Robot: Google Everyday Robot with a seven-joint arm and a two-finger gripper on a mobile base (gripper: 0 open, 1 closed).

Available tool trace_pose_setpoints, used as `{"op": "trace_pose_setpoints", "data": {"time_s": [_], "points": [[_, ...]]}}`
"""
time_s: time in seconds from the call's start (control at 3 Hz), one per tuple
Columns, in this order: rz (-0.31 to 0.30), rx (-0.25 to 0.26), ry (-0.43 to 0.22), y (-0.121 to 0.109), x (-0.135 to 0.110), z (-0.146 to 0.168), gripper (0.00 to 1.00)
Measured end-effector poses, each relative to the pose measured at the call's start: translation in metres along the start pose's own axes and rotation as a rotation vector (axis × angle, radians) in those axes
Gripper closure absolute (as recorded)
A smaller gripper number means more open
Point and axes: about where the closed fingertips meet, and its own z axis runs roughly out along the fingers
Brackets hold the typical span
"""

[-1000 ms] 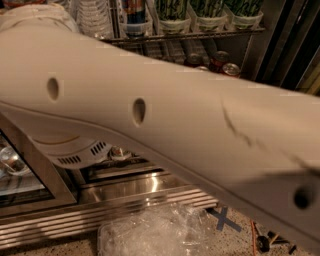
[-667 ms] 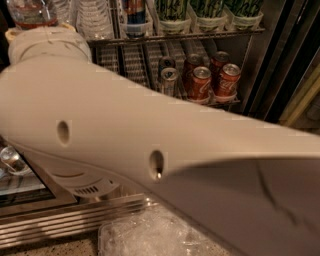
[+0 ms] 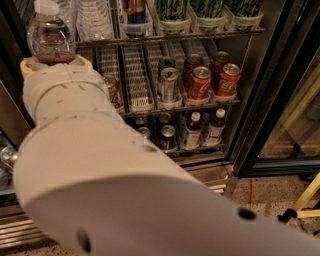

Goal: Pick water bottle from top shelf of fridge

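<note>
There are four red cans (image 3: 201,82), two in front and two behind. Just left of the red cans stand two silver cans (image 3: 169,84). Below the red cans are two dark bottles (image 3: 192,131) with white caps. Above the red cans sit three green tubs (image 3: 207,10). Up and far left of the red cans, one pincer (image 3: 56,61) grips one water bottle (image 3: 49,36).

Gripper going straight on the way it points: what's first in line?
The water bottle, standing right at the tip of the gripper at upper left, apparently gripped. Beyond it, likely the top shelf; depth is unclear.
</note>
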Motion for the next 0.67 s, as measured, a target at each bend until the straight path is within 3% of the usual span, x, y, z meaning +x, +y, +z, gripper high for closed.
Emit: {"op": "trace_pose_setpoints", "data": {"time_s": [0.67], "points": [[0.037, -0.12, 0.022, 0.016, 0.01, -0.033, 1.0]]}}
